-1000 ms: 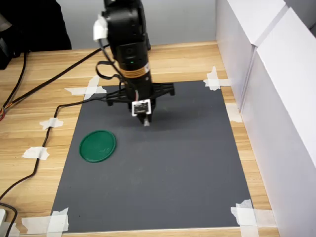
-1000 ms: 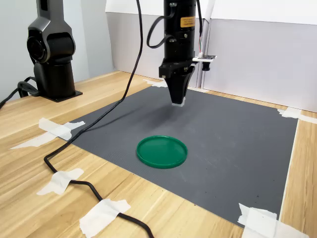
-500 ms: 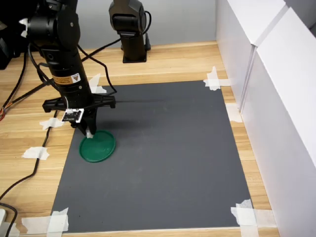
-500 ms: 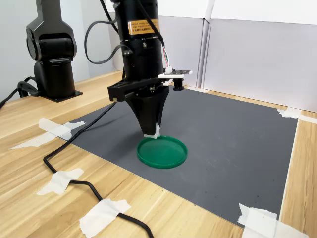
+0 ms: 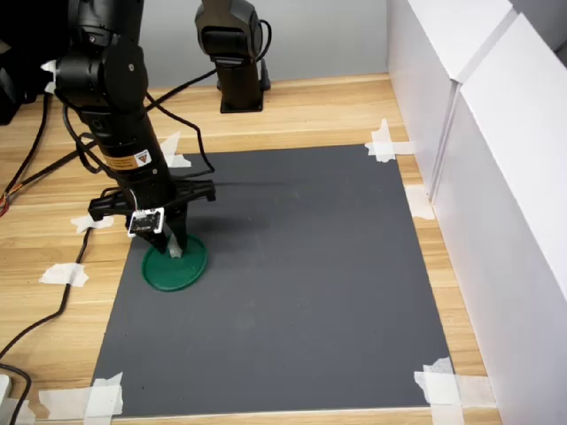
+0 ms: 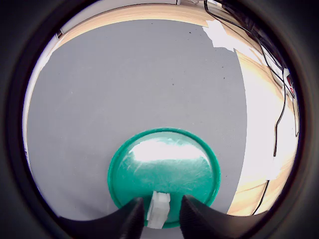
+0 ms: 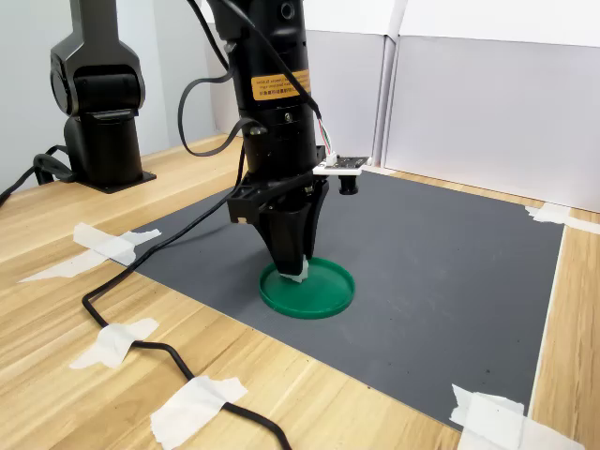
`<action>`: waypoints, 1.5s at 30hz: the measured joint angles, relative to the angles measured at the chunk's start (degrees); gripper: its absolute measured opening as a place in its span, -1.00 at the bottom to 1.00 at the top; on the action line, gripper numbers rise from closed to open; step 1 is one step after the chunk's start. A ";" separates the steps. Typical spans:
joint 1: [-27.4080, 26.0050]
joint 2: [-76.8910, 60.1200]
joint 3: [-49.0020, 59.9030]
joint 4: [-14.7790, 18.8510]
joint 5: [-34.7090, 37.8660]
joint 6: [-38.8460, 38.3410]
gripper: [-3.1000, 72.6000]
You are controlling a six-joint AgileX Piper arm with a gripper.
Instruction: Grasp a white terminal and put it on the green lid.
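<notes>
**Nearly down: terminal over the lid's edge, release under way**

Now the gripper (image 6: pixel 159 219) stood low over the lid (image 6: pixel 164 169), fingers opening and the terminal (image 6: pixel 158 209) between them. In the wrist view the white block sat over green, but close to the rim, not the middle. Both exterior views put the fingertips at the lid's near-arm edge: terminal (image 5: pixel 174 251) over lid (image 5: pixel 182 267) in the first, terminal (image 7: pixel 295 275) over lid (image 7: pixel 323 289) in the second. Whether the block touched the disc could not be told.

Risks, as judged:
- Release this near the rim could let the block tip on the raised lip and roll onto the mat (image 5: pixel 292 266).
- If still above the surface, a drop could bounce it off.
- Pressing lower might catch the rim and shove or tilt the light lid.
- The block might stick to one finger on opening and be flicked away.
</notes>
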 joint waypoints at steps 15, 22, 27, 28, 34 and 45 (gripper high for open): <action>0.00 -16.46 4.33 0.24 -7.51 2.28 0.00; 3.61 -32.17 14.49 0.70 -16.71 6.62 -0.73; 9.97 -43.94 22.93 -1.28 -16.87 11.21 -0.93; 10.49 -45.98 24.61 -1.36 -16.87 12.11 -0.94; 11.15 -61.51 32.99 -1.83 -16.82 18.47 -0.96; 11.15 -85.72 47.29 -2.00 -15.83 20.71 -0.96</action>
